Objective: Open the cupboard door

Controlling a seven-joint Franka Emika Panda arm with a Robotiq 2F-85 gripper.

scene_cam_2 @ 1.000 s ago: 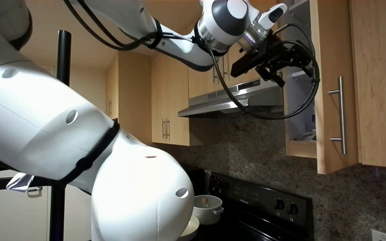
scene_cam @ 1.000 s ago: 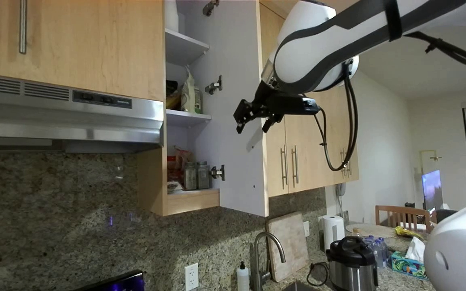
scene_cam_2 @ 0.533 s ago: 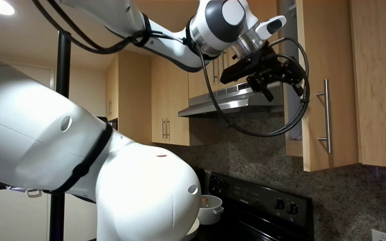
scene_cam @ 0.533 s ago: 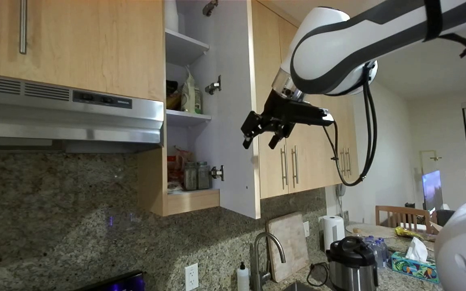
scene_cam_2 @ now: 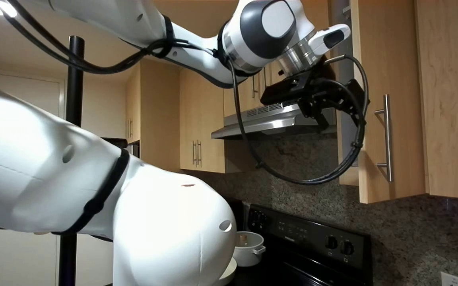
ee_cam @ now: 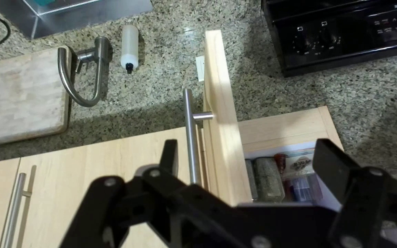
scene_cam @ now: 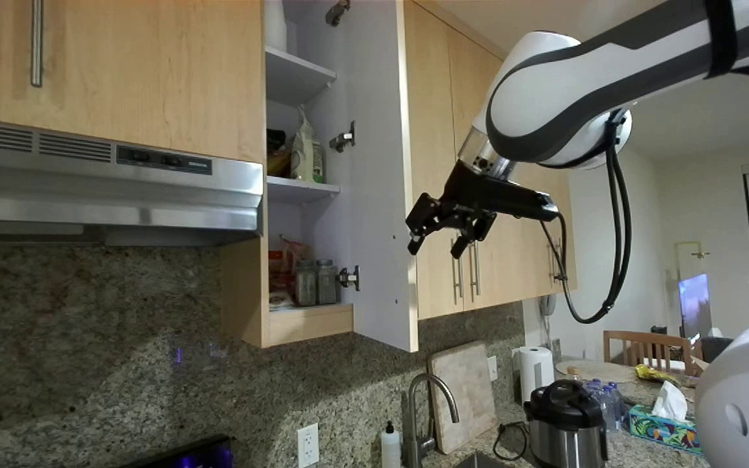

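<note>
The cupboard door stands swung out from its cabinet, its white inner face showing in an exterior view and its maple outer face in an exterior view. A slim silver bar handle runs upright low by its free edge. My gripper hangs just off that free edge with its jaws wide apart. In the wrist view, the door's edge and the handle lie between the two spread fingers of the gripper, closer to the left one. Neither appears gripped; whether anything touches is unclear.
Cabinet shelves hold jars and bags. A range hood adjoins the cabinet. Paired wood doors stand beyond the swung door. Below are a faucet, a cutting board and a stove. The gripper's cable loops low.
The arm and gripper have moved rightward and down in the exterior view showing the shelves. Early on, the door swung slightly back toward its cabinet; since half a second ago it looks still.
</note>
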